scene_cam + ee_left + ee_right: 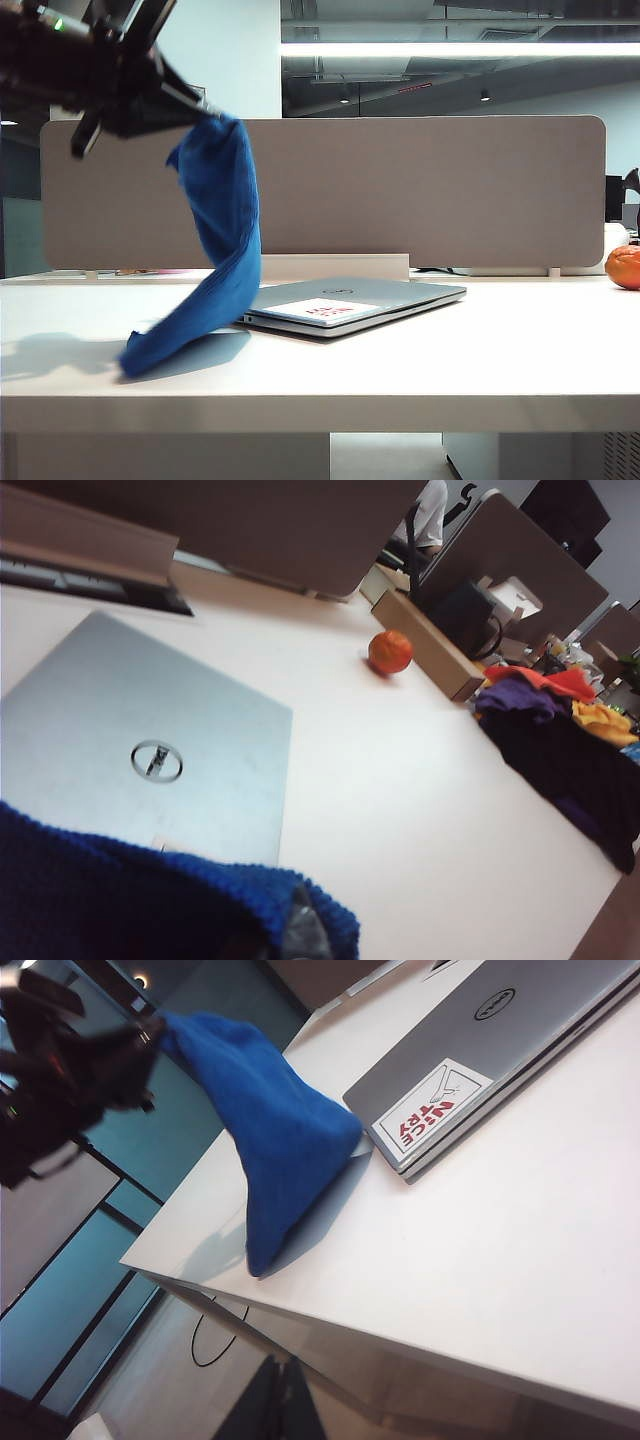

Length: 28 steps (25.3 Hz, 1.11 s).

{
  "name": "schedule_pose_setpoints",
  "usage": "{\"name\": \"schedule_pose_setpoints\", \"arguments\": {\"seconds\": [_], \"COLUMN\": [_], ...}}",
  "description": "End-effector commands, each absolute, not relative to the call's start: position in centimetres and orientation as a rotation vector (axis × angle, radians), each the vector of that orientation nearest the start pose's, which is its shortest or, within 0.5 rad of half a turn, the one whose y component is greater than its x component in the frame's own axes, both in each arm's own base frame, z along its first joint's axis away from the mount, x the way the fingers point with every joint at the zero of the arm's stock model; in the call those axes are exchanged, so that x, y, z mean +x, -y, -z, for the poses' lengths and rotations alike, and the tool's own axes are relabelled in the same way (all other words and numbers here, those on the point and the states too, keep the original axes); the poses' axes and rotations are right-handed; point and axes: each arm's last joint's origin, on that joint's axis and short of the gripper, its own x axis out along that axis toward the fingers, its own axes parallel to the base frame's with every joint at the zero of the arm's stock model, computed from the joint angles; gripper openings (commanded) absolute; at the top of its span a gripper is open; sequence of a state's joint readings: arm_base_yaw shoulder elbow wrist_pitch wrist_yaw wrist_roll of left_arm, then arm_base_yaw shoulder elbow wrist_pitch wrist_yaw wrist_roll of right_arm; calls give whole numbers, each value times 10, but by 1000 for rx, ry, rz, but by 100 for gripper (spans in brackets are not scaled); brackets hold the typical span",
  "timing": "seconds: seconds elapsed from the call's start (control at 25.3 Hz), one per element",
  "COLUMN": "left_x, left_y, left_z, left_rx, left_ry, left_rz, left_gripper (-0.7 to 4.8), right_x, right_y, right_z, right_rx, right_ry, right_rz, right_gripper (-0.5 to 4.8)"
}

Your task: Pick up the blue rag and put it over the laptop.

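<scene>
The blue rag (225, 240) hangs from my left gripper (200, 112), which is shut on its upper end high over the left of the white table (450, 360). The rag's lower end (285, 1195) rests on the table just left of the laptop (350, 303). The laptop is closed, silver-grey, with a red-and-white sticker (430, 1112) on its lid. In the left wrist view the rag (150, 900) covers the jaws, with the laptop lid (140, 740) below. My right gripper (285, 1400) is shut on nothing, off the table's near edge.
An orange fruit (624, 266) sits at the table's far right. A grey partition (400, 190) runs along the back. A cardboard box (430, 645) and a pile of coloured cloths (560, 720) lie beyond the fruit.
</scene>
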<state>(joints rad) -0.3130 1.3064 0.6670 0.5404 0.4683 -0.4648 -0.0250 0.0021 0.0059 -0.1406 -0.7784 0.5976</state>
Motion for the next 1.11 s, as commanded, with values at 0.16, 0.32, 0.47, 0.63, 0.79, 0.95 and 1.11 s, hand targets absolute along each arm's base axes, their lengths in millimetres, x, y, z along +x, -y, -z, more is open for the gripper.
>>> {"name": "schedule_pose_setpoints", "arguments": {"seconds": [0.16, 0.32, 0.47, 0.63, 0.79, 0.95, 1.11], "left_x": [281, 296, 310, 327, 346, 362, 383], "left_y": [103, 108, 115, 121, 130, 140, 159], "left_z": [-306, -319, -325, -331, -337, -341, -341], "left_rx": [-376, -375, -374, -373, -372, -371, -367], "left_ry": [-169, -158, -150, -139, -126, -134, -138], "left_rz": [737, 742, 749, 757, 767, 776, 796], "left_gripper": [-6, -6, -6, -6, -6, -6, -6], "right_x": [89, 89, 89, 89, 89, 89, 89], "right_y": [-18, -18, -18, -18, -18, -18, -18], "right_z": [-154, -154, -154, -154, -154, -154, -154], "right_rx": [586, 585, 585, 585, 585, 585, 585], "right_ry": [-323, -323, -323, -322, -323, -322, -323], "right_rz": [-698, -698, -698, -699, -698, -698, -698], "right_gripper": [-1, -1, 0, 0, -1, -1, -1]}}
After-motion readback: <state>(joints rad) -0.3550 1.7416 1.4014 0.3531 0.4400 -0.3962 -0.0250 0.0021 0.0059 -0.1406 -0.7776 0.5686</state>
